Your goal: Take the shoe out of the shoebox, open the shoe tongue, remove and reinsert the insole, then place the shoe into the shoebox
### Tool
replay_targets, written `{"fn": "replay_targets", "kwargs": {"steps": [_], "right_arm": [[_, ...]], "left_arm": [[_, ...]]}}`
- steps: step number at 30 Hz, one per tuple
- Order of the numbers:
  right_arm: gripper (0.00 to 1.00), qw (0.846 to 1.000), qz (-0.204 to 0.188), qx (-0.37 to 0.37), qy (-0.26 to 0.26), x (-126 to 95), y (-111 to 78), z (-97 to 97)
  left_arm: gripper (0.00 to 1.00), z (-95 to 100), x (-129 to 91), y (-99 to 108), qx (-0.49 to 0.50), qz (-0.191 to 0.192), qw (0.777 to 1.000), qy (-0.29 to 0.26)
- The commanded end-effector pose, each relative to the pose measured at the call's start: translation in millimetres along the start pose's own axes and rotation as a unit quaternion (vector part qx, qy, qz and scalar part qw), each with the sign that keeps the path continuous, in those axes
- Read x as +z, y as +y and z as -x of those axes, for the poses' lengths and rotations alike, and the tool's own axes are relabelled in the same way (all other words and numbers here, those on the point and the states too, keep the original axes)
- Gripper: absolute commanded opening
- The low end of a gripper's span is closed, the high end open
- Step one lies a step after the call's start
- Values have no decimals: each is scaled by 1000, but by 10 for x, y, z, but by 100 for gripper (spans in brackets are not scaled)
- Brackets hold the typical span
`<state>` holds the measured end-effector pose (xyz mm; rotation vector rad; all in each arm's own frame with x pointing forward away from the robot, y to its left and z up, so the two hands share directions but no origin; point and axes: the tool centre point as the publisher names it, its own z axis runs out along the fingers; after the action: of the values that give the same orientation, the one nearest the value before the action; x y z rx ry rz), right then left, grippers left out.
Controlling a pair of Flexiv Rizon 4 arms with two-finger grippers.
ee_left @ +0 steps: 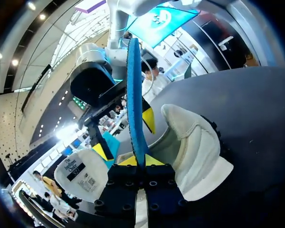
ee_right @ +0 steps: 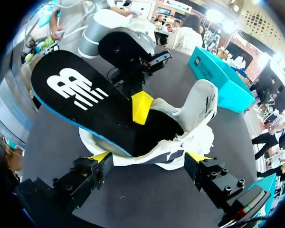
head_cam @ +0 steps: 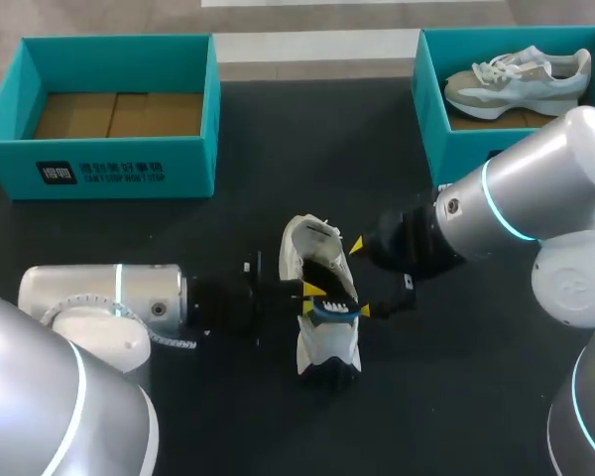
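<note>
Head view: shoe [head_cam: 322, 342] lies mid-table [head_cam: 456, 397], well apart from both teal boxes; my left gripper [head_cam: 312, 290] is in over its opening, clamped on the insole [head_cam: 329, 290]; my right gripper [head_cam: 361, 278] sits at the shoe's opposite side, fingers spread; empty shoebox [head_cam: 99, 164] back left; the other box [head_cam: 431, 119] holds a second shoe [head_cam: 516, 81].

Left wrist view: my tips pinch the insole's blue edge, insole standing upright ahead of them, heel cup just beside; the hold is thin, so I'd squeeze firm and not twist.

Right wrist view: insole tilted, one end down in the shoe, most of it out; right fingers released, straddling the shoe's side; touching it or just short, can't tell.

Judgement: this is the insole step, out or back in I can't say; best to travel along the shoe's length, keep the insole in line with the opening, brace the shoe with the right gripper so it doesn't lift or slide; watch the tongue folding under.
</note>
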<state>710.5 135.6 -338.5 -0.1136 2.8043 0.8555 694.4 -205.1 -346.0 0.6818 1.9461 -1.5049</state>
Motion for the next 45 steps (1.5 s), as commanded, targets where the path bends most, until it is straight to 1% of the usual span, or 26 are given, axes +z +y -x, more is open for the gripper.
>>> {"fn": "replay_targets", "kwargs": {"steps": [1, 2, 3, 4, 5, 11, 14, 18, 21, 23, 25, 27, 33, 39, 41, 43, 44, 45], "right_arm": [[100, 1000, 0, 0, -1, 0, -2, -9], [100, 1000, 0, 0, -1, 0, -2, -9], [100, 1000, 0, 0, -1, 0, -2, -9], [100, 1000, 0, 0, -1, 0, -2, -9], [100, 1000, 0, 0, -1, 0, -2, -9], [100, 1000, 0, 0, -1, 0, -2, -9], [100, 1000, 0, 0, -1, 0, -2, -9], [100, 1000, 0, 0, -1, 0, -2, -9], [100, 1000, 0, 0, -1, 0, -2, -9], [100, 1000, 0, 0, -1, 0, -2, -9], [100, 1000, 0, 0, -1, 0, -2, -9], [100, 1000, 0, 0, -1, 0, -2, -9], [100, 1000, 0, 0, -1, 0, -2, -9], [100, 1000, 0, 0, -1, 0, -2, -9], [100, 1000, 0, 0, -1, 0, -2, -9], [100, 1000, 0, 0, -1, 0, -2, -9], [100, 1000, 0, 0, -1, 0, -2, -9], [100, 1000, 0, 0, -1, 0, -2, -9]], "left_arm": [[0, 22, 92, 69, -3, 5, 1000, 9], [0, 7, 78, 48, -5, 4, 1000, 10], [7, 0, 63, 23, -6, 3, 1000, 10], [25, -8, 43, -2, -8, 1, 1000, 10], [33, -11, 21, -24, -10, -2, 1000, 8], [39, 28, -137, -136, -9, -11, 1000, -6], [36, 77, -202, -227, -2, -19, 1000, -13], [33, 81, -219, -337, 3, -34, 999, -17], [25, 64, -184, -412, 3, -45, 999, -15], [17, 40, -138, -435, 4, -50, 999, -8], [7, 10, -97, -434, 3, -53, 999, -3], [0, -25, -67, -416, 2, -54, 999, 5], [0, -100, -57, -267, 5, -33, 999, 19], [0, -35, -103, -47, 12, -9, 1000, 17], [0, -15, -101, 11, 15, 0, 1000, 19], [0, -9, -99, 24, 15, 0, 1000, 19], [2, 5, -101, 14, 15, 0, 1000, 19], [11, 17, -104, -11, 14, -2, 1000, 17]]}}
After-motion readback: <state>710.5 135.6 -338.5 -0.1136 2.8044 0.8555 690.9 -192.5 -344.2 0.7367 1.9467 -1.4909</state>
